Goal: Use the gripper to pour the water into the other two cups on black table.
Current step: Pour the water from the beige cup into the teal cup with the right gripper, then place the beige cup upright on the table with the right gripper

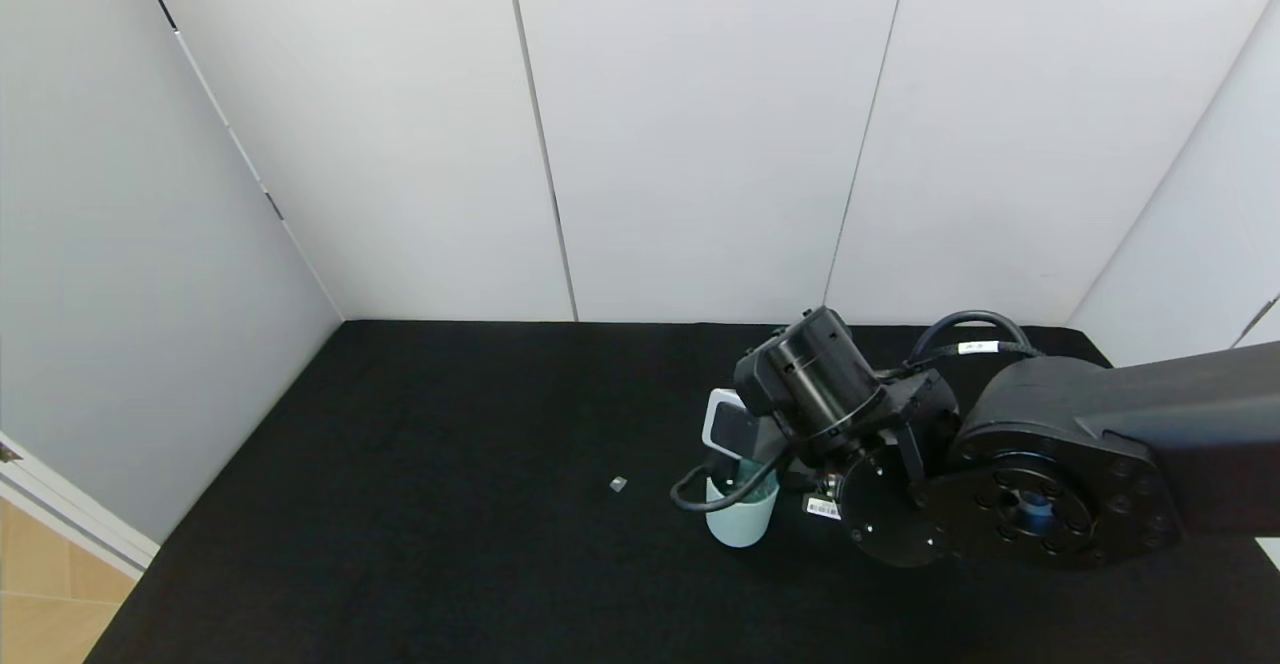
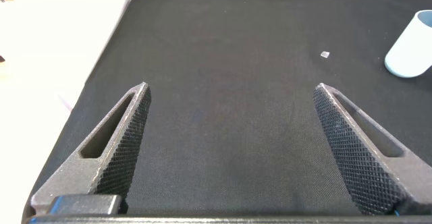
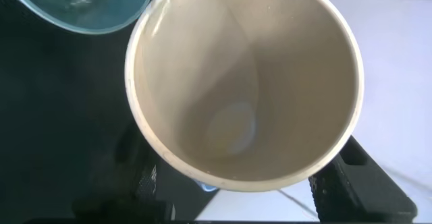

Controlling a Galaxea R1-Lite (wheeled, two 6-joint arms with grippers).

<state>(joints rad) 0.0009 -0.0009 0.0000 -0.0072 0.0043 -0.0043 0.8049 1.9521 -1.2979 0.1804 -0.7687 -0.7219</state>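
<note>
My right gripper (image 3: 239, 175) is shut on a beige cup (image 3: 270, 69), which is tipped on its side with its mouth facing the wrist camera. Its rim is over the edge of the teal-green cup (image 3: 81, 8), which holds clear water (image 3: 71, 0). Only a faint sheen shows at the beige cup's bottom. In the head view the right wrist (image 1: 820, 394) hides the gripper and the beige cup. The teal-green cup (image 1: 738, 524) stands upright just below it. My left gripper (image 2: 229, 96) is open and empty, well above the black table (image 2: 223, 136).
A small grey scrap (image 1: 617, 484) lies on the cloth left of the cups and also shows in the left wrist view (image 2: 325, 54), near the teal-green cup (image 2: 412, 45). White walls (image 1: 700, 144) close the table at the back and sides.
</note>
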